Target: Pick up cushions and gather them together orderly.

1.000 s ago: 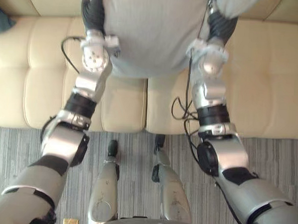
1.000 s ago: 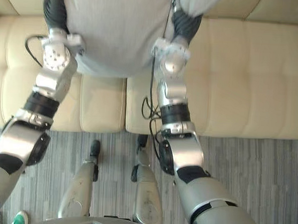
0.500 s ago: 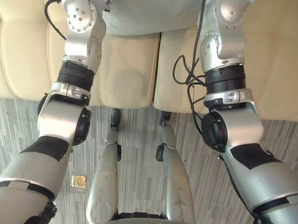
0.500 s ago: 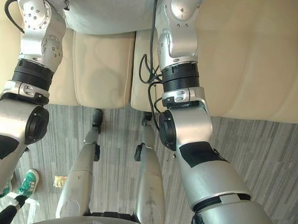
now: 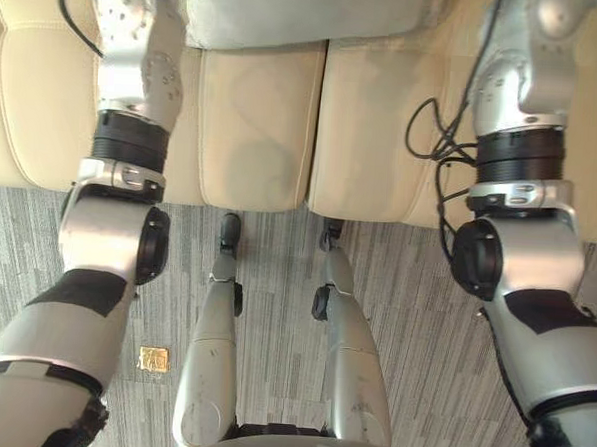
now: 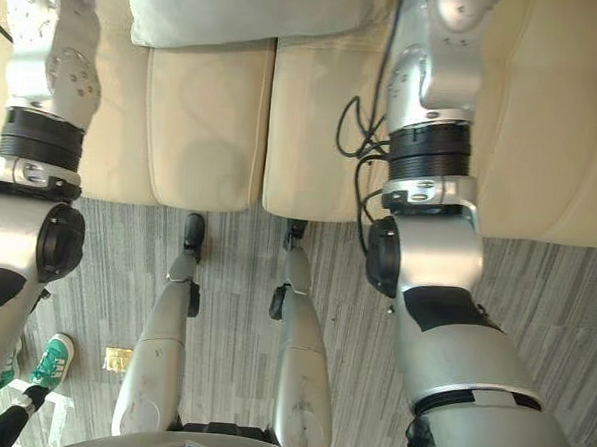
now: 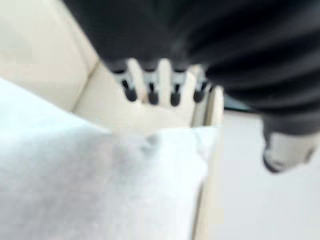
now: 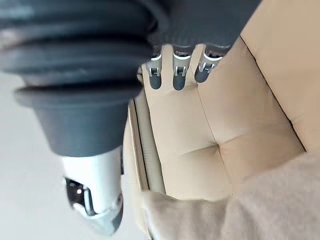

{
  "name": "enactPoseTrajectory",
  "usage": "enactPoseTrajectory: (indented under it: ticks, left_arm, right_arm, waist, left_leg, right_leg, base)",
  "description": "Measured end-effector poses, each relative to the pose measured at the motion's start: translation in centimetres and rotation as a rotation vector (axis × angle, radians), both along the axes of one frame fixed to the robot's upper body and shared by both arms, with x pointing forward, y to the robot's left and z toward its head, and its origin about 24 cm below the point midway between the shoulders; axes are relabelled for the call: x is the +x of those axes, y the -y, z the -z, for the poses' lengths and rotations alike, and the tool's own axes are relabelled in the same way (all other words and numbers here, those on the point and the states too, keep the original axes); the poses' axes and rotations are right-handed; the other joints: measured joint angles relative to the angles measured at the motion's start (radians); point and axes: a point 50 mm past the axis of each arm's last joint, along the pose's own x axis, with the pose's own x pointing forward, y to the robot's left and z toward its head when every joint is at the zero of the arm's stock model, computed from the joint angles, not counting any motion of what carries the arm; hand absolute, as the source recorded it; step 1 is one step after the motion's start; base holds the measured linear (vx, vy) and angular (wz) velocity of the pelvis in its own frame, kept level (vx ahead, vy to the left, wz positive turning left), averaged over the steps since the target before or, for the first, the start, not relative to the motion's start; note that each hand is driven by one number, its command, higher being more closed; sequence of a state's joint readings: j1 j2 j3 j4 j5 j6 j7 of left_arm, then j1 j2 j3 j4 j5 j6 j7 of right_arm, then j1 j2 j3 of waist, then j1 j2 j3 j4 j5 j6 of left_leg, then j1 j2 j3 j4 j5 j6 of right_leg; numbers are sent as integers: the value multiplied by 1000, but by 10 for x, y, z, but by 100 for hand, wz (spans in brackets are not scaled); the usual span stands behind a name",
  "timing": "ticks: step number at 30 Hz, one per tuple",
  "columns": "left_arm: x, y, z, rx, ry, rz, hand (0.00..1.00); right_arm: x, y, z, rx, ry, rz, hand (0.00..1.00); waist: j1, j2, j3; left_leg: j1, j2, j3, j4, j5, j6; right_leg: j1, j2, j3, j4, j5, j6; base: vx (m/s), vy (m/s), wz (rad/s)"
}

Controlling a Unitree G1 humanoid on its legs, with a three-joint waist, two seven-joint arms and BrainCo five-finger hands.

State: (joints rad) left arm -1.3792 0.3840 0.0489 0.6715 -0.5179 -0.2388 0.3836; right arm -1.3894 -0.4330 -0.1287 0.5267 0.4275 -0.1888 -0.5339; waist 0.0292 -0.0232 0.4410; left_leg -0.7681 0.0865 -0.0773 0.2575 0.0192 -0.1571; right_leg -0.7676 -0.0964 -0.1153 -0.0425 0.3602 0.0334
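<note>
While the grey cushion (image 5: pixel 299 13) lay on the cream sofa (image 5: pixel 254 111) between the arms, the left hand (image 7: pixel 151 91) and right hand (image 8: pixel 175 76) kept straight fingers on nothing, so the placing looked nearly done, the cushion no longer gripped.

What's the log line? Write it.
left robot hand: open, by grey cushion | right robot hand: open, by cream sofa | grey cushion: not gripped
</note>
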Motion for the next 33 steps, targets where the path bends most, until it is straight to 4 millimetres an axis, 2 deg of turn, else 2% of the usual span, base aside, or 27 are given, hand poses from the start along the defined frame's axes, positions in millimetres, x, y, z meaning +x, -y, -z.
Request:
enactPoseTrajectory:
  ticks: [5,8,10,12,14,16,17,18,19,20,21,23,24,26,27,30,33]
  left_arm:
    - [-17,-31,-16,-77,94,3,0]
    - [-31,-48,-10,-72,154,-31,0]
    - [-43,-63,7,-41,185,-79,0]
    - [-44,-75,42,-19,131,-115,0]
    - [-42,-82,88,6,19,-137,0]
    - [-40,-80,149,-5,-140,-129,0]
    - [-45,-77,203,-12,-295,-123,0]
    - [-48,-76,220,-14,-348,-120,0]
    - [-54,-74,245,-23,-424,-115,0]
    - [-69,-69,289,-46,-563,-100,0]
    - [-77,-67,305,-52,-616,-96,0]
    - [-107,-63,356,-72,-799,-90,0]
    - [-115,-64,368,-68,-848,-96,0]
    - [-147,-67,416,-82,-1055,-118,0]
    - [-154,-68,425,-83,-1100,-123,0]
    - [-192,-65,471,-72,-1345,-109,0]
    - [-228,-57,507,-67,-1567,-74,0]
  right_arm:
    - [-9,28,-5,14,31,7,0]
    - [-15,42,14,-11,36,17,0]
    - [-21,46,35,-48,38,26,0]
    - [-21,52,64,-82,-11,41,0]
    - [-22,58,97,-126,-88,48,0]
    - [-20,63,149,-157,-233,41,0]
    - [-21,63,195,-168,-368,35,0]
    - [-22,63,210,-166,-410,29,0]
    - [-25,61,231,-165,-471,20,0]
    - [-34,58,272,-151,-594,5,0]
    - [-38,56,288,-149,-646,-5,0]
    - [-56,50,348,-144,-853,-31,0]
    - [-62,48,362,-140,-907,-36,0]
    - [-89,37,414,-144,-1114,-82,0]
    - [-97,34,425,-157,-1161,-89,0]
    - [-128,26,466,-198,-1361,-137,0]
    - [-151,22,499,-213,-1542,-163,0]
  waist:
    - [9,0,0]
    - [20,0,-2]
    - [15,0,-2]
    - [17,0,-3]
    - [17,0,-4]
    - [17,-2,-13]
    - [7,-4,-65]
    - [6,-6,-73]
    - [2,-7,-74]
    - [1,-6,-74]
    - [0,-6,-76]
    - [0,-8,-112]
    - [1,-8,-123]
    - [0,-8,-180]
    - [1,-8,-196]
    - [-5,-10,-264]
    - [-8,-18,-304]
  left_leg:
    - [14,5,5,28,-5,-1]
    - [48,25,39,40,-20,11]
    - [86,52,87,32,-13,13]
    - [141,52,91,8,-13,13]
    - [199,51,96,-14,-13,13]
    - [263,44,96,-54,-7,7]
    - [272,37,96,-76,-5,10]
    - [282,34,96,-85,-4,11]
    - [306,32,95,-95,-3,11]
    - [353,31,95,-110,-6,14]
    - [371,31,96,-111,-11,18]
    - [416,31,98,-108,-32,20]
    - [431,31,99,-107,-37,21]
    - [494,31,103,-113,-57,19]
    - [507,31,104,-118,-63,24]
    - [577,26,109,-141,-76,19]
    - [631,26,119,-162,-79,18]
  right_leg:
    - [19,2,1,18,0,0]
    - [62,8,0,17,-20,10]
    - [102,14,-4,14,-40,9]
    - [146,15,-4,12,-50,6]
    - [191,15,-4,11,-62,9]
    - [243,16,-4,2,-66,9]
    - [249,13,-4,-14,-69,11]
    - [256,12,-3,-18,-69,12]
    - [280,11,-2,-27,-69,12]
    - [324,12,-2,-38,-71,14]
    - [342,13,-1,-38,-77,15]
    - [386,13,3,-38,-95,18]
    - [401,13,4,-38,-99,20]
    - [459,13,9,-39,-124,29]
    - [471,13,11,-39,-133,36]
    - [526,9,24,-40,-159,38]
    - [564,8,35,-46,-166,43]
  base:
    - [-66,-2,-2]
    - [-73,-14,-4]
    - [-52,-38,3]
    - [-17,-18,1]
    - [16,-7,0]
    - [65,-21,6]
    - [77,-13,5]
    - [81,-1,1]
    - [89,28,-3]
    - [81,34,-4]
    - [86,50,-4]
    - [45,47,-5]
    - [31,44,-5]
    - [26,43,-7]
    - [22,39,-9]
    - [34,39,-5]
    - [10,28,-11]
